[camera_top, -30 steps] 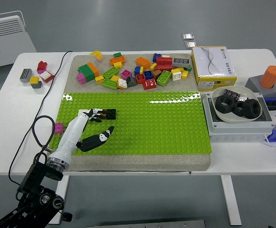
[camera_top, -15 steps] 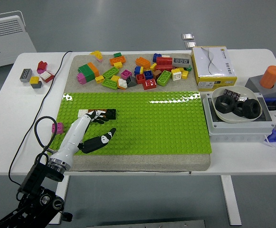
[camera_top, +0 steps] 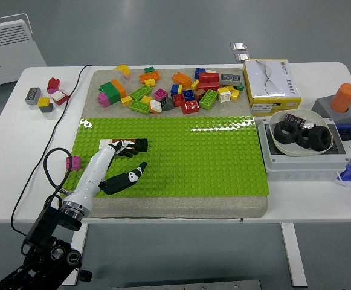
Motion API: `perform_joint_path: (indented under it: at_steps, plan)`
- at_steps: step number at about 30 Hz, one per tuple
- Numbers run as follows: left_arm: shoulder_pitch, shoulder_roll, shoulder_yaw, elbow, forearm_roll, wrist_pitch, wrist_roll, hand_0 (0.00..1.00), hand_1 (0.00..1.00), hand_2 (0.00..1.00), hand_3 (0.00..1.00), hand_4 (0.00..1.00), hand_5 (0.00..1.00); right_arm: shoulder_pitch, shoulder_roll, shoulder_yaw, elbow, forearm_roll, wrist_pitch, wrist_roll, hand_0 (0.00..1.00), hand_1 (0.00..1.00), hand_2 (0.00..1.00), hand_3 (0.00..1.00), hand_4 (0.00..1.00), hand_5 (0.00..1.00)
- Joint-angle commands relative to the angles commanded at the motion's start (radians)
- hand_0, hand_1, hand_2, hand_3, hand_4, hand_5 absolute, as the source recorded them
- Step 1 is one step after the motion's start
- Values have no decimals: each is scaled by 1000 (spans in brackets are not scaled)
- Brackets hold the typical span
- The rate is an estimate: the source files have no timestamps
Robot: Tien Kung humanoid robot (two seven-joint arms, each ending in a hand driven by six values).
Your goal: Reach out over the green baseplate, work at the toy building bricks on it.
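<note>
My left hand (camera_top: 119,163) rests on the green baseplate (camera_top: 211,157) at its near-left, fingers spread and holding nothing, fingertips touching a dark brick (camera_top: 140,145) that's light, rigid, likely stud-locked, so I'd pinch its sides; loose brick pile (camera_top: 169,90) sits well clear beyond.

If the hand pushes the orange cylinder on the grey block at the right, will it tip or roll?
The orange cylinder stands upright, apparently leaning a little, on a small grey block, so a sideways push would probably tip it. Being round, it may then roll off toward the white table. It looks rigid, not floppy; its weight cannot be judged.
</note>
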Motion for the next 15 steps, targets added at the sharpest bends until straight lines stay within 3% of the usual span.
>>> perform_joint_path:
  at_steps: [15]
  plan:
    - [-9,3,2,4,-7,-1,-10,690,618,610,655,679,308,-2,7,3,0,0,-3,0,519,655,771,786,865,955]
